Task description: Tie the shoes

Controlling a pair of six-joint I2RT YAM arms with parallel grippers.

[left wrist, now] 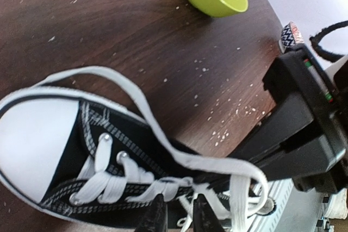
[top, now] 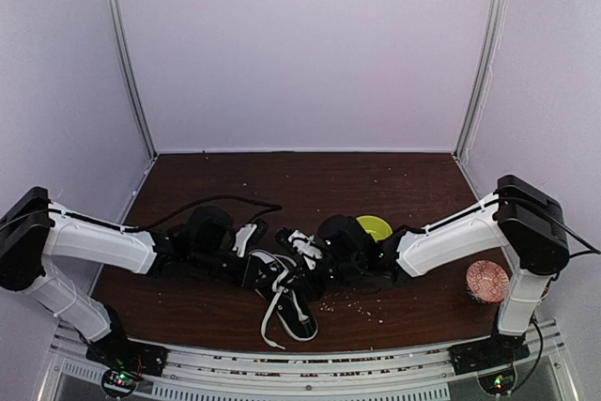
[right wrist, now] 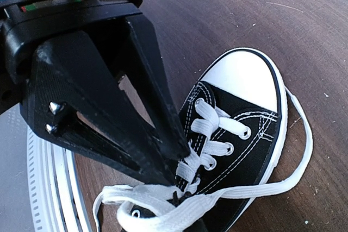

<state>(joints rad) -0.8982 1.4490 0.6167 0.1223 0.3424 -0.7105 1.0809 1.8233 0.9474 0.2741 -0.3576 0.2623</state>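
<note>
Dark wood worktop [top: 310, 180] lies open behind the arms. The black canvas sneaker with white toe cap [top: 293, 302] sits near its front edge, a lime-green bowl [top: 374, 227] just behind. Only the wrist views show the grip: the left fingers [left wrist: 155, 215] pinch the white laces [left wrist: 228, 165] — the right fingers [left wrist: 272, 153] are together.

Green bowl [top: 374, 227] near sneaker [top: 297, 312]; far tabletop [top: 300, 180] open.

You had the top camera high at the near edge, looking down over the table [top: 329, 185]. Your wrist cameras sat close to the sneaker [left wrist: 65, 150] from opposite sides, sharing its laced front.
</note>
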